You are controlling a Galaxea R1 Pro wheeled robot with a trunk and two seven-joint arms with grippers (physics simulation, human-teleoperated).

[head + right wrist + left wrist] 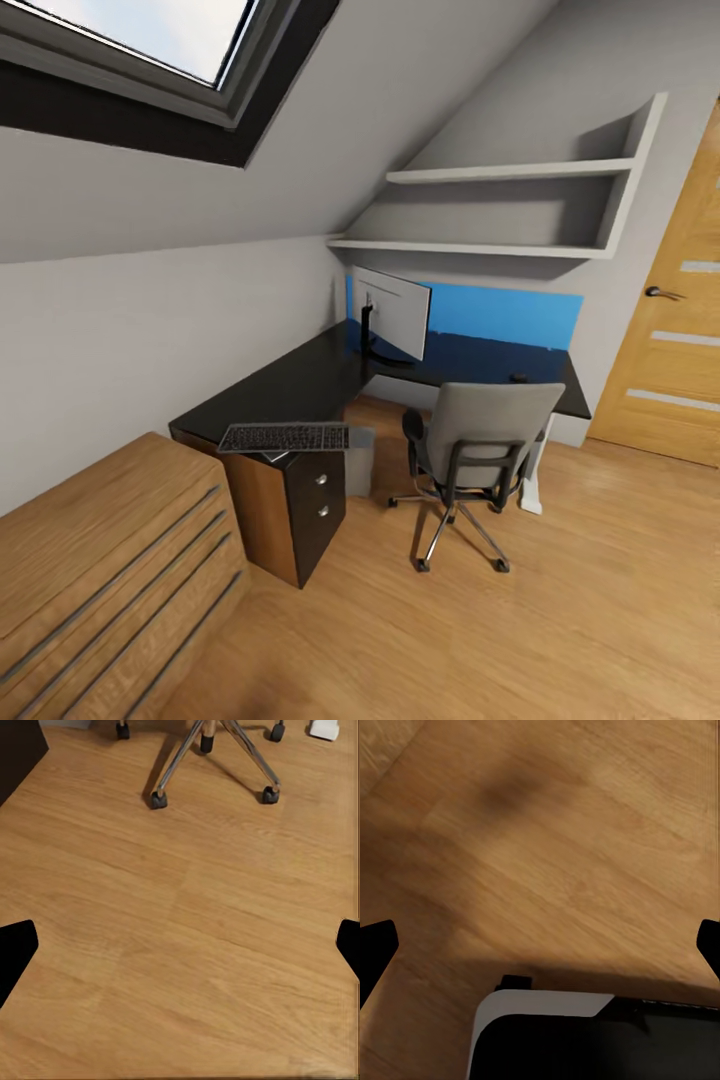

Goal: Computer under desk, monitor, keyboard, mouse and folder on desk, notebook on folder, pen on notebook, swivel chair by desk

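Monitor (398,313) stands upright on the black L-shaped tabletop (300,385) in the corner under the sloped ceiling, its screen turned toward the blue wall panel (505,312) so that its pale back and black stand face the room. Keyboard (284,437) lies flat at the near end of the tabletop, above the drawer pedestal (315,500) with its round silver knobs, its edge reaching over the rim. A small dark mouse (518,377) sits on the far wing of the tabletop, well apart from the keyboard. The light-grey computer (359,461) stands on the floor (480,640) under the tabletop, just beside the pedestal. The grey swivel chair (478,450) is drawn up to the tabletop with its back to the camera; its chrome legs and casters (214,765) show over the wood floor in the right wrist view. A light-wood drawer chest (100,590) stands near the pedestal, and a wooden door (670,330) is on the right.

The left pincer (540,945) is spread wide over bare floor, holding nothing. The right pincer (180,945) is likewise wide and empty.
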